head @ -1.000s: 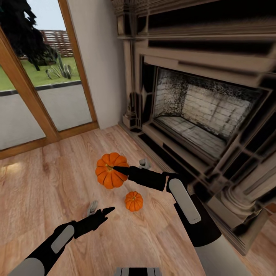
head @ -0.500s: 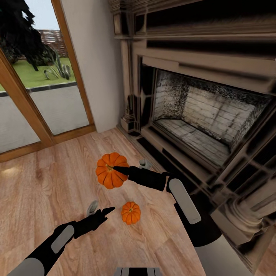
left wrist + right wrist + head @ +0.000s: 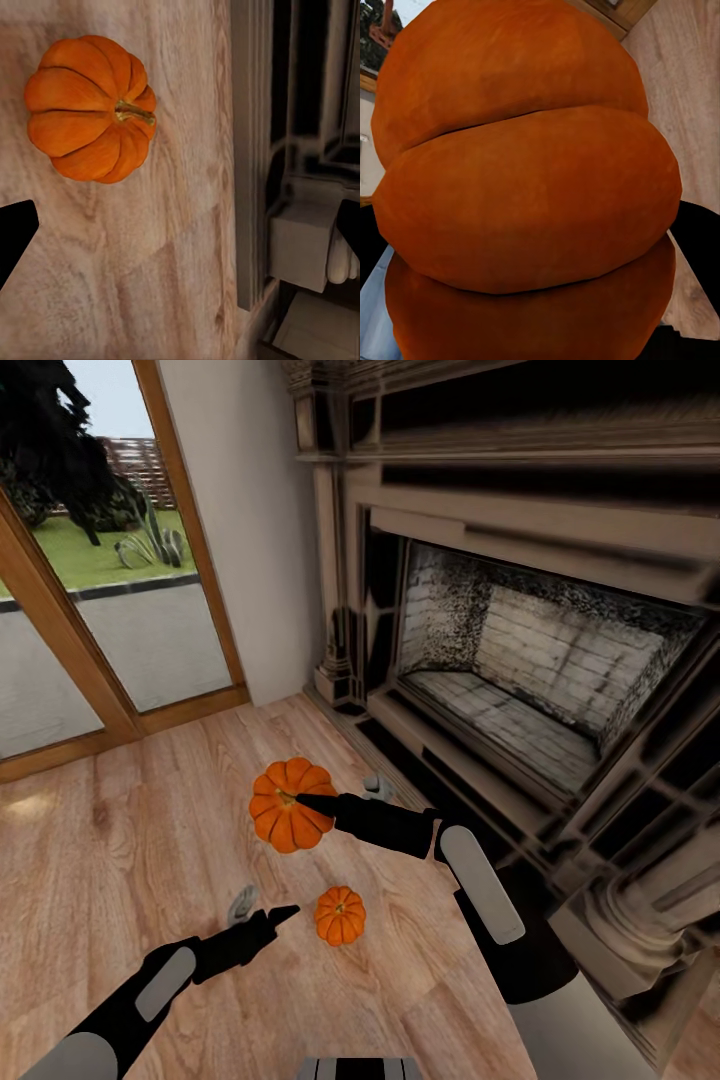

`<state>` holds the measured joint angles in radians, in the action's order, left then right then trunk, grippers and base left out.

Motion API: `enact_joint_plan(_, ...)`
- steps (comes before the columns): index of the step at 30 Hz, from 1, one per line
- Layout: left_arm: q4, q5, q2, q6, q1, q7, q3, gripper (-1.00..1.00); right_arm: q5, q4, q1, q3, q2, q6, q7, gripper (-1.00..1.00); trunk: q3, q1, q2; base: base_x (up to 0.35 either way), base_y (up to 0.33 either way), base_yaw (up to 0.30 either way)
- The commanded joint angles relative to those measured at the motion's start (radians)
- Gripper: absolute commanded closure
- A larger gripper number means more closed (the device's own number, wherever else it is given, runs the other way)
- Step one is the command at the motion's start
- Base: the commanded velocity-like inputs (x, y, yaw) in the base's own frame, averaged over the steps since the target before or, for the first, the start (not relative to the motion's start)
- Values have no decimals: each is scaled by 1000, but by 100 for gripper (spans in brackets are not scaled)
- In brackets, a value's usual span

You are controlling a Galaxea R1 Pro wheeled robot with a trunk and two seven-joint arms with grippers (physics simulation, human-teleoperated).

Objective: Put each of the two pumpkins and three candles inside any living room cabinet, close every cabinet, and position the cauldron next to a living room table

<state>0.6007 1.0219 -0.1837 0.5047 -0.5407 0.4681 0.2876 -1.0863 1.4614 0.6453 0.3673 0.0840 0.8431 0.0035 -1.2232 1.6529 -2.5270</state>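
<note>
Your right pincer [image 3: 330,800] is clamped on the bigger pumpkin [image 3: 285,805], carried above the wood floor [image 3: 120,840] just in front of the fireplace [image 3: 520,660]; in the right wrist view that pumpkin [image 3: 525,187] sits tight betw. the dark fingers, so the hold looks solid. Your left pincer [image 3: 262,916] is spread wide and holds nothing. The smaller pumpkin [image 3: 340,915] lies on the floor, nearer you than the fireplace hearth and just beside the left fingertips. In the left wrist view the smaller pumpkin [image 3: 90,109] lies ahead of the jaws and off to one side, not betw. them.

Step in hand, as I judge it: grab no. 2 w/ the left.

- Shift the left pincer sideways until the pumpkin is centred betw. the fingers, then drop.
- Take it across the ribs at the widest part; it's round and will prob. roll if one finger nudges it first.
- Watch the fireplace base close by; don't knock the pumpkin under the ledge.
- Keep the right arm steady and high meanwhile.
</note>
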Motion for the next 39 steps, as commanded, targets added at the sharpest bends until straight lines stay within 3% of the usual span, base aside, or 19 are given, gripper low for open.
enact_joint_plan(1,0,8,1,3,-1,-7,4,-100,-1,0,1,-1,0,4,-2,100,-1,0,0,0,0,0)
enact_joint_plan(39,4,6,6,-6,1,-20,0,-100,-1,1,1,-1,-3,3,10,100,-1,0,0,5,-22,0)
